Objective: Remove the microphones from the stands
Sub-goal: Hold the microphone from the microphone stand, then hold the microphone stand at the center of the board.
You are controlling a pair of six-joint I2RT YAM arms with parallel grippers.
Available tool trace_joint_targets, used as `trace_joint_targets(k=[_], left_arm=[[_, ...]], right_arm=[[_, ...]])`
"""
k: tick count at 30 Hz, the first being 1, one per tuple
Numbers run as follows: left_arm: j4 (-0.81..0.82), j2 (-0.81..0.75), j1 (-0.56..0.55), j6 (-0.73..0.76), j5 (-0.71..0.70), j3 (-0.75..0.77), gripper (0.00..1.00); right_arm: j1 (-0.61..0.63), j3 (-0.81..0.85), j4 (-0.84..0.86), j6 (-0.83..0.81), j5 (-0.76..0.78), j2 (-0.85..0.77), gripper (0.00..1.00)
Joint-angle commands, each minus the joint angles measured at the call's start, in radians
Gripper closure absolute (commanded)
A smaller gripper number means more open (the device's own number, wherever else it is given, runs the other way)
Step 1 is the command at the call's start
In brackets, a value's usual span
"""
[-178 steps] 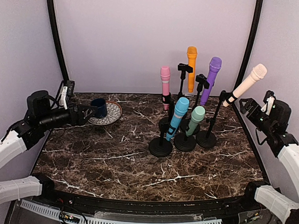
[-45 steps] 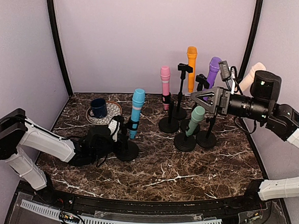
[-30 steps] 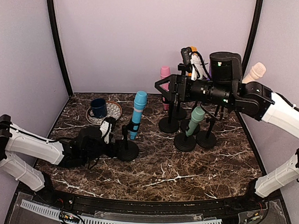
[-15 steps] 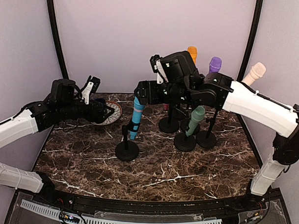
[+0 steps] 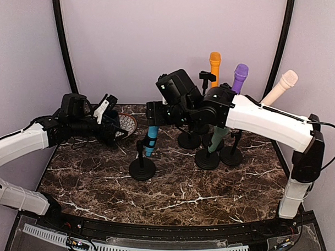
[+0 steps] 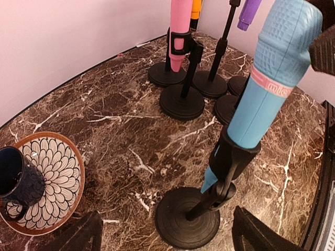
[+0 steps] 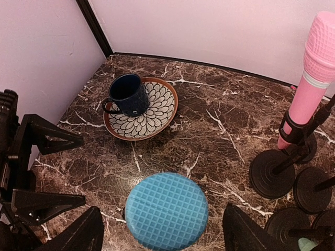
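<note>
Right gripper (image 7: 162, 209) spread wide, holding nothing, poised right over the blue microphone (image 6: 272, 89)!
Sitting lower centre of the wrist view between the fingers (image 7: 78, 235), gaps both sides, clipped in its stand (image 6: 187, 225), centre-left overhead.

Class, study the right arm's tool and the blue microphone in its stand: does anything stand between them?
Nothing visible does. The right tool hangs open directly above the blue microphone, whose head shows between its fingers in the wrist view. The pink microphone stands off to one side, clear of that path.
</note>
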Motion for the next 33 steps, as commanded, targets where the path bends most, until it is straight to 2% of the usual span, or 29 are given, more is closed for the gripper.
trace_joint_targets(k=[1, 8, 13, 21, 23, 28, 33], left_arm=[[0.066, -0.065, 0.001, 0.067, 0.000, -0.055, 0.12], [0.105, -0.107, 0.001, 0.086, 0.090, -0.094, 0.13], [0.104, -0.089, 0.000, 0.089, 0.104, -0.092, 0.13], [0.149, -0.059, -0.015, 0.076, 0.241, -0.108, 0.13], [0.138, -0.033, -0.045, 0.088, 0.233, -0.103, 0.14], [0.052, 0.074, -0.144, 0.108, 0.104, -0.050, 0.17], [0.072, 0.125, -0.162, 0.069, 0.014, -0.029, 0.20]], right_arm=[[0.007, 0.038, 0.020, 0.020, 0.042, 0.027, 0.23], [0.005, 0.069, 0.040, 0.003, 0.032, 0.078, 0.35], [-0.001, 0.065, 0.060, -0.002, 0.013, 0.086, 0.43], [-0.004, 0.010, 0.146, -0.051, -0.035, 0.067, 0.60], [-0.005, -0.003, 0.159, -0.062, -0.050, 0.060, 0.63], [-0.004, -0.068, 0.211, -0.070, -0.070, 0.023, 0.65], [-0.004, -0.104, 0.239, -0.072, -0.089, -0.005, 0.65]])
